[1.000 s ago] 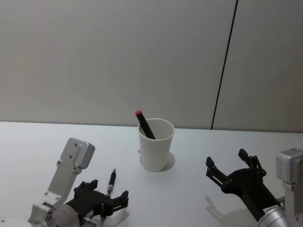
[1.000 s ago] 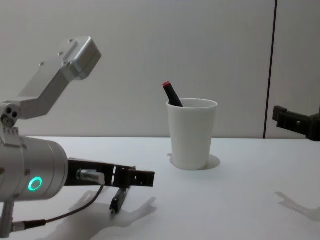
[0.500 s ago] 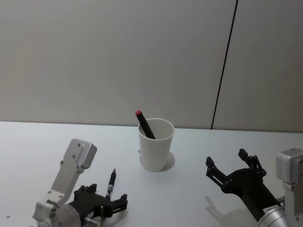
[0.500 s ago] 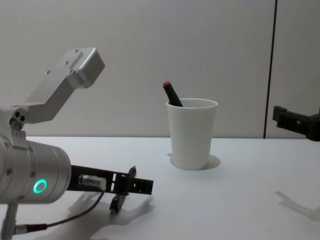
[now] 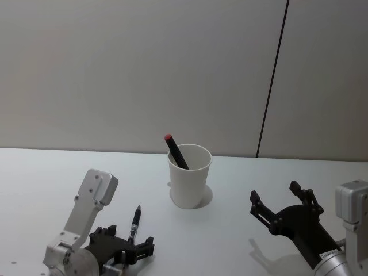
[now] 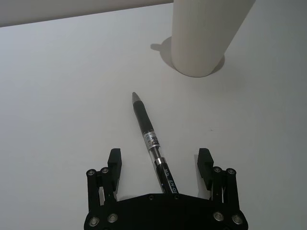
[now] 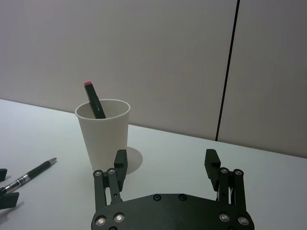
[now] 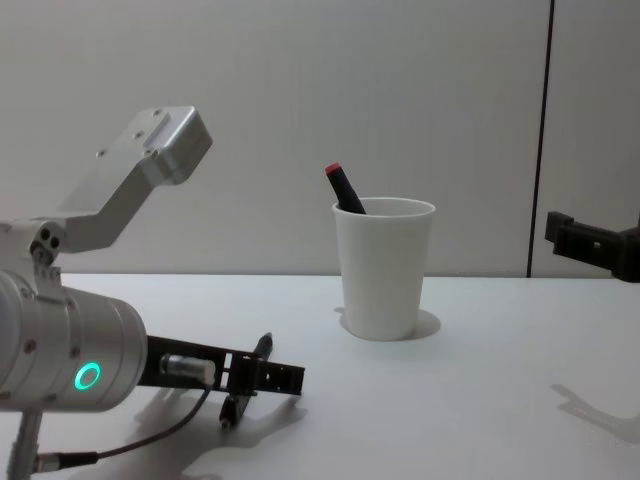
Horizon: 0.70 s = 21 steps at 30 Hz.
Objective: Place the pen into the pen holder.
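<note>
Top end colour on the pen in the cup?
Red end; clearest in the right wrist view.

Letters "EN GE" partly read on pen [image 6: 152, 143] barrel; other print there too small to be read.

Looks down from head; sights level from chest; peers close from both wrists; shares everywhere the tapered white paper cup [image 5: 188, 183].

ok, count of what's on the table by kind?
Paper cup: 1
Pens: 2, the loose black pen and the red-tipped pen standing in the cup
Total: 3
</note>
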### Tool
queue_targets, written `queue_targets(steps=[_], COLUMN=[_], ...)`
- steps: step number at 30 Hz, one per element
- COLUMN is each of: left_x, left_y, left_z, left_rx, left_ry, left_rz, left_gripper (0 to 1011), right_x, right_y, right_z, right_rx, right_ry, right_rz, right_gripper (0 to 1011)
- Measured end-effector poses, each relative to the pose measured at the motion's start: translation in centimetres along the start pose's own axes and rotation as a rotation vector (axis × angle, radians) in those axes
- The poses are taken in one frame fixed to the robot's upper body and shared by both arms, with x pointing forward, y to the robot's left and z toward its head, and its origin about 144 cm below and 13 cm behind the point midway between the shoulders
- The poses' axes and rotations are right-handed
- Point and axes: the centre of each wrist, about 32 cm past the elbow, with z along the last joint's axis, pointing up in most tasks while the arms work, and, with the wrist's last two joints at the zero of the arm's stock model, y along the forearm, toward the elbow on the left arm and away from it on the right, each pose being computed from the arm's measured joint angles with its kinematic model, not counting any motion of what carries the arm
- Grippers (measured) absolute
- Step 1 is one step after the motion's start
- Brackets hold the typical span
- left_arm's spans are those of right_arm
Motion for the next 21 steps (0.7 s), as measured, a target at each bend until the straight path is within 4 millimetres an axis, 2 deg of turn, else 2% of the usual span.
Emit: queue_targets(steps=[7, 15, 21], left_x=[-0.05, -0.01, 0.00], left_y=[-0.07, -0.10, -0.12], left_z=[-0.01, -0.02, -0.02], left_rx=[0.003, 0.006, 0.007], left_ry=[0.003, 0.004, 0.005], left_rz=[0.004, 0.011, 0.012], left_gripper=[997, 837, 792], right_x=[0.00, 0.00, 0.00], right_y=[0.00, 0.00, 0.00], right_z=[0.00, 0.00, 0.00], right_rx=[0.000, 0.000, 0.000], right_ry=[0.000, 0.000, 0.000], right_rz=[0.000, 0.000, 0.000], right_gripper=[1001, 1001, 1001])
